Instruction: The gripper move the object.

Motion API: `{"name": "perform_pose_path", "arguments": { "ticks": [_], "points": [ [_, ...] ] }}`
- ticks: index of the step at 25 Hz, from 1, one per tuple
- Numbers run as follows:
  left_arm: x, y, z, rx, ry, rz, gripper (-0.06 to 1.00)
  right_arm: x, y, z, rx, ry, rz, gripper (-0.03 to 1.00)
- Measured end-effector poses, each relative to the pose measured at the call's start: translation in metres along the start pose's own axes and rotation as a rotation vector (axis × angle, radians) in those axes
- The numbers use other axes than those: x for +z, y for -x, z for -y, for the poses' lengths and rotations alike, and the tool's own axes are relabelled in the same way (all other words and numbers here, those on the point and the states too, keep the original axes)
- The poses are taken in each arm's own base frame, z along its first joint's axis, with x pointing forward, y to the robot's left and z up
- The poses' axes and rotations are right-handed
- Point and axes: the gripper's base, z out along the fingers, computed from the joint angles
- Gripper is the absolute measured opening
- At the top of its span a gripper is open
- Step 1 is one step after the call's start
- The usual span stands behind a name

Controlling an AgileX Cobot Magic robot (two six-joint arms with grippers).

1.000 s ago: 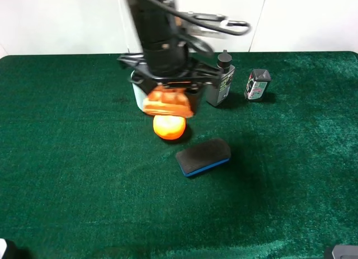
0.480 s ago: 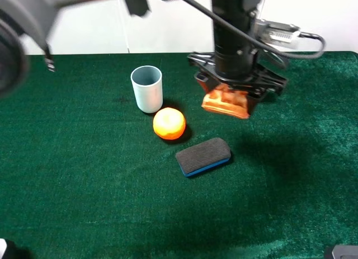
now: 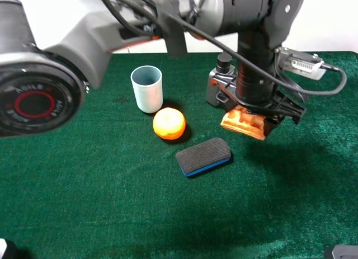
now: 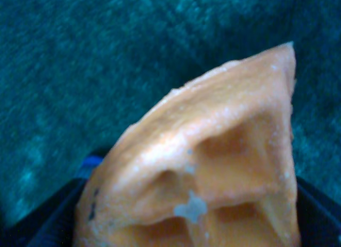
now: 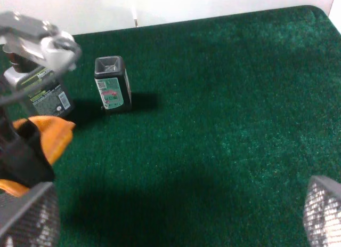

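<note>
The left claw (image 3: pixel 258 109) is clamped on one orange waffle slice (image 3: pixel 244 123) over the green table (image 3: pixel 84 203), near one eraser (image 3: pixel 203 156). Also there are one orange ball (image 3: pixel 169 123), one cup (image 3: pixel 147 88), one bottle (image 5: pixel 48 100) and one small carton (image 5: pixel 112 82). The right claw (image 5: pixel 176 217) is spread wide and holds nothing.

We find the waffle slice (image 4: pixel 213 167) blurred and cut off in the left wrist view. The arm (image 3: pixel 254 63) hides most of the dark bottle (image 3: pixel 213 88); its label is unreadable to us.
</note>
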Motion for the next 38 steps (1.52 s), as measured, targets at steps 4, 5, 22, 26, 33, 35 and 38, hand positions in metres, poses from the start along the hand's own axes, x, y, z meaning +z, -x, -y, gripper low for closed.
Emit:
{"name": "perform_pose_path", "arguments": {
  "ticks": [4, 5, 22, 26, 33, 35, 38],
  "points": [
    [0.011, 0.002, 0.010, 0.050, -0.017, 0.049, 0.72, 0.000, 0.000, 0.000, 0.000, 0.000, 0.000, 0.70],
    [0.013, 0.002, 0.012, 0.063, -0.020, 0.058, 0.72, 0.000, 0.000, 0.000, 0.001, 0.001, 0.000, 0.70],
    [0.055, -0.004, 0.018, 0.302, -0.030, 0.069, 0.72, 0.000, 0.000, 0.000, 0.003, 0.005, 0.001, 0.70],
    [0.055, -0.003, 0.019, 0.355, -0.030, 0.081, 0.72, 0.000, 0.000, 0.000, 0.003, 0.005, 0.001, 0.70],
    [0.057, -0.003, 0.019, 0.401, -0.032, 0.085, 0.72, 0.000, 0.000, 0.000, 0.004, 0.005, 0.002, 0.70],
    [0.060, -0.004, 0.020, 0.412, -0.032, 0.080, 0.72, 0.000, 0.000, 0.000, 0.004, 0.005, 0.004, 0.70],
    [0.061, -0.005, 0.021, 0.428, -0.032, 0.078, 0.72, 0.000, 0.000, 0.000, 0.004, 0.005, 0.004, 0.70]
  ]
}}
